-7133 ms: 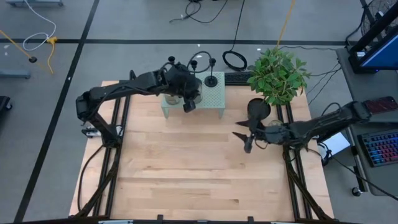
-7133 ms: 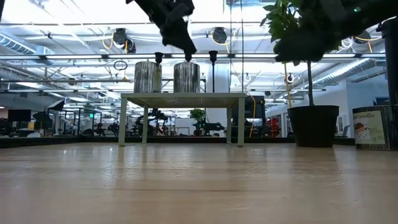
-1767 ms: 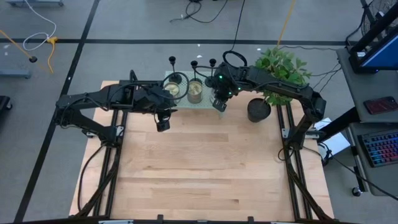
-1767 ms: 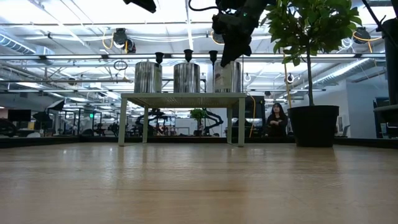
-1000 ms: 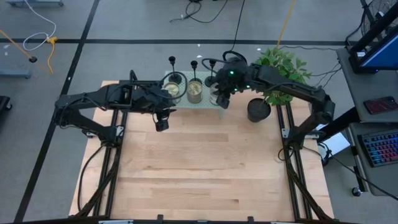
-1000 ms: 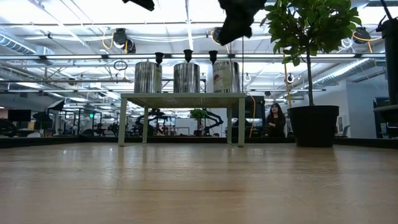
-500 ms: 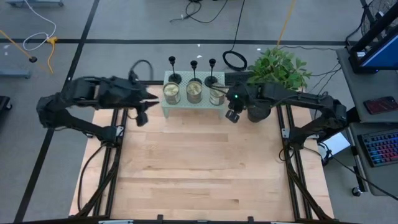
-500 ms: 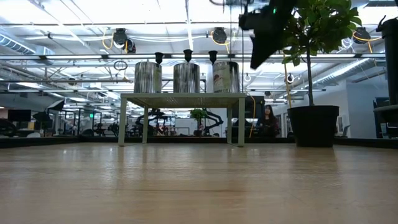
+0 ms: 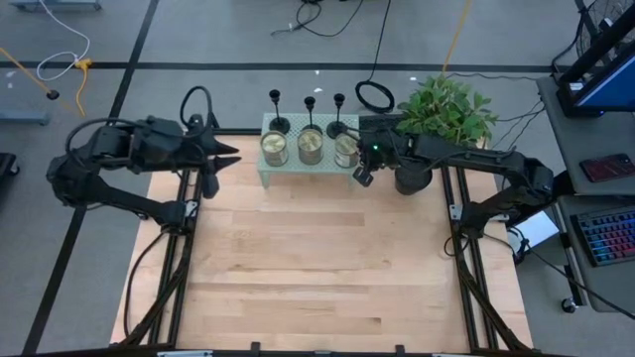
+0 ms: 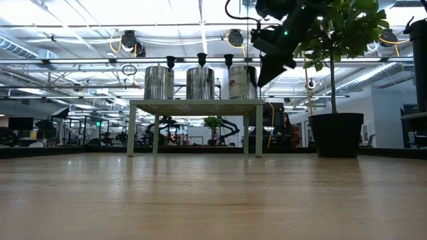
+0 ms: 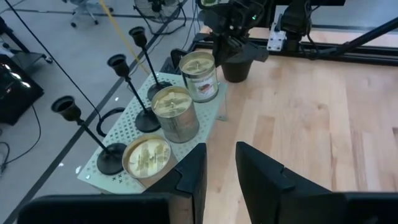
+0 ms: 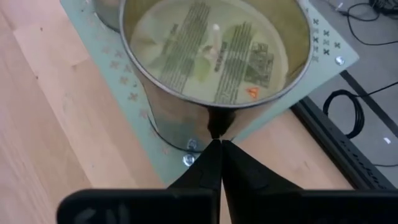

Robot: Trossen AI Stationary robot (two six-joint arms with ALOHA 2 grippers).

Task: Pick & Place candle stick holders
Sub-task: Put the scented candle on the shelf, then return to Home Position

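Three black candle stick holders (image 9: 277, 111) (image 9: 311, 107) (image 9: 338, 112) stand by their round bases in a row along the far side of a small pale-green perforated stand (image 9: 308, 173). In the left wrist view the holders (image 11: 134, 93) show behind three candle jars (image 11: 174, 112). My right gripper (image 9: 363, 178) is shut and hangs off the stand's near right corner, its fingertips (image 12: 219, 146) pointing at the right jar (image 12: 211, 50). My left gripper (image 9: 212, 178) hangs open at the table's far left, left of the stand, with nothing between its fingers (image 11: 193, 171).
A potted plant in a black pot (image 9: 412, 177) stands right of the stand, close by my right arm. A black cable loop (image 9: 374, 95) lies on the floor behind the table. The bare wooden tabletop (image 9: 317, 268) spreads out on the stand's near side.
My left gripper has drawn back from the stand's near left corner toward the table's far left edge. My right gripper has moved across the table toward the stand's near right corner. The right jar has been set on the stand; the other jars and the holders have stayed put.
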